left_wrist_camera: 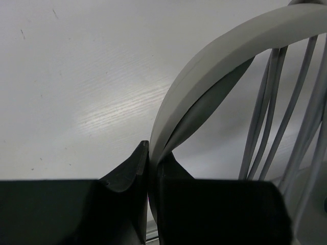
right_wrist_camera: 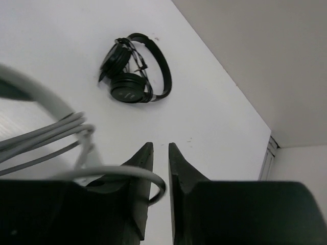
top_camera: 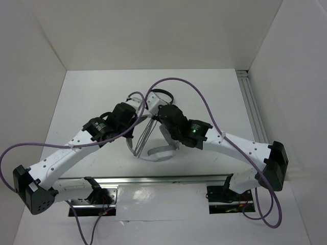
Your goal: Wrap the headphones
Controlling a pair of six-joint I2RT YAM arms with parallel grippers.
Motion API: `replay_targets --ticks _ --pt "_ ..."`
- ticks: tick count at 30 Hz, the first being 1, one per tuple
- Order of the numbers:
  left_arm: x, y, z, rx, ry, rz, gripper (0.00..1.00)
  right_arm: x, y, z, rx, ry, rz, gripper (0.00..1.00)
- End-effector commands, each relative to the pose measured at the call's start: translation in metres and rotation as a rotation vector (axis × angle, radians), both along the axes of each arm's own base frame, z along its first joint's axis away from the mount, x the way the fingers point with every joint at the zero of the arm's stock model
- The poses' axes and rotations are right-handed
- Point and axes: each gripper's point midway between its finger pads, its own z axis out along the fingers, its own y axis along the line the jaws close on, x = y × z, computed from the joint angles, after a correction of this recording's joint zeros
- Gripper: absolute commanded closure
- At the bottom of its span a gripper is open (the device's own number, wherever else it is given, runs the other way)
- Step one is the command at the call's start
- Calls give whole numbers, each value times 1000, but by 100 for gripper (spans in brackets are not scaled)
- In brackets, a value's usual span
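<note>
White matte table [top_camera: 92, 102] from above: the headphones [top_camera: 153, 154] lie at centre, between the arms, their smooth pale-grey headband [top_camera: 166, 152] bowing toward the near edge.

Left wrist: the left gripper [left_wrist_camera: 152, 153] pinches that flat, wide band, with thin round cable [left_wrist_camera: 271, 102] strands alongside.

Right wrist: the right gripper [right_wrist_camera: 161, 148] is slightly parted and clamps nothing. A cable loop drapes over one finger. Glossy black headphones [right_wrist_camera: 135, 69] lie beyond.

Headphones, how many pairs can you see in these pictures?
2. The grey-white headphones are mid-table between the left arm and right arm; the smaller black headphones lie flat farther back. The arms may hide others.
</note>
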Motion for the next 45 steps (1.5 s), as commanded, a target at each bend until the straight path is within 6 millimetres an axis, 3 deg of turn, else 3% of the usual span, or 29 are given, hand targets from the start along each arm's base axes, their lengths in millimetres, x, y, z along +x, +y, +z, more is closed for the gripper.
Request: replay_targets --ticks 1,2,3,9,13,17,23,27,32,38,42,45 --pt "-15 9 4 44 16 -52 100 20 -11 39 155 -86 -89 73" --pt "-15 9 4 44 16 -52 100 23 -15 38 164 -84 -104 63" --pt "-15 9 4 44 16 -52 100 25 -17 38 165 -82 -106 59" --pt "-19 7 8 20 11 -66 100 39 -29 28 186 -42 -125 59" --pt "-16 10 16 23 -8 -41 100 35 -33 12 206 -9 -128 59" --pt "-14 8 21 14 -9 -34 100 34 -36 -24 208 55 -128 58" --pt "-13 12 26 28 -19 -19 100 39 -52 -47 227 96 -183 56" --pt "-17 6 25 4 1 -48 100 43 -49 -50 268 134 -171 50" --pt "-18 0 32 -31 -8 -68 100 34 -35 -66 272 227 -112 46" --pt "-7 4 40 -78 -32 -8 100 7 -30 -47 354 306 -5 42" --pt "-1 2 44 -109 -62 6 100 0 -51 5 493 200 -58 40" --pt "0 3 44 -125 -85 20 100 -4 -62 28 552 176 -101 40"
